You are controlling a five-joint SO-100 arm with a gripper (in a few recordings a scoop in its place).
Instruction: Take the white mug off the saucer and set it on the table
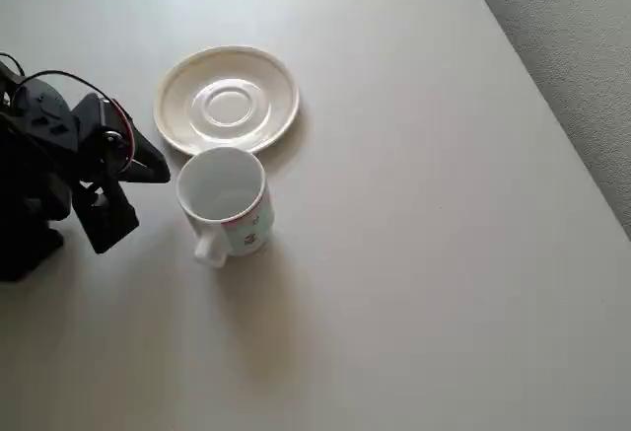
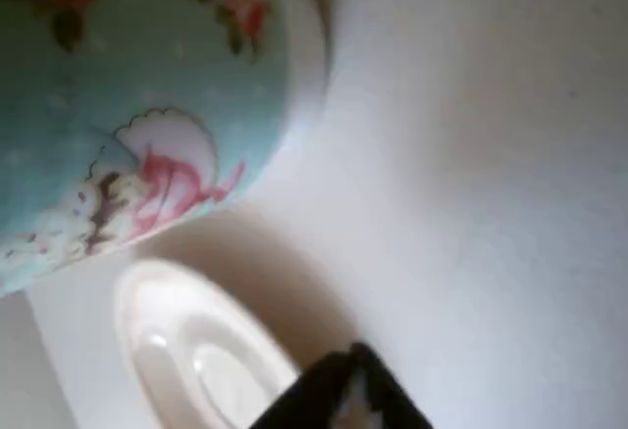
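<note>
Mug (image 1: 225,201) stands upright on the counter (image 1: 414,253), off the saucer (image 1: 227,101) and just beside its near rim in the overhead view; whether the two touch is hard to say. Handle points toward the bottom of that view, away from the saucer. Saucer bare, centre ring showing.

Gripper (image 1: 138,179) sits just left of the mug in the overhead view, one dark finger reaching toward the mug wall, a second lower down and apart from it. Jaws look parted and hold nothing; a sliver of counter shows between fingertip and mug.

Wrist view: teal and pink print on the mug's side (image 2: 137,125) very close at upper left, saucer (image 2: 196,350) below it, a dark fingertip (image 2: 343,395) at the bottom edge. Mug lies to one side of the finger, not between the jaws.

Judgement: mug placed close to the saucer likely because a short lift-and-shift suffices. Task looks essentially done; arm clear of the mug suits a release. Risk: finger near the wall could nudge the mug on withdrawal.
</note>
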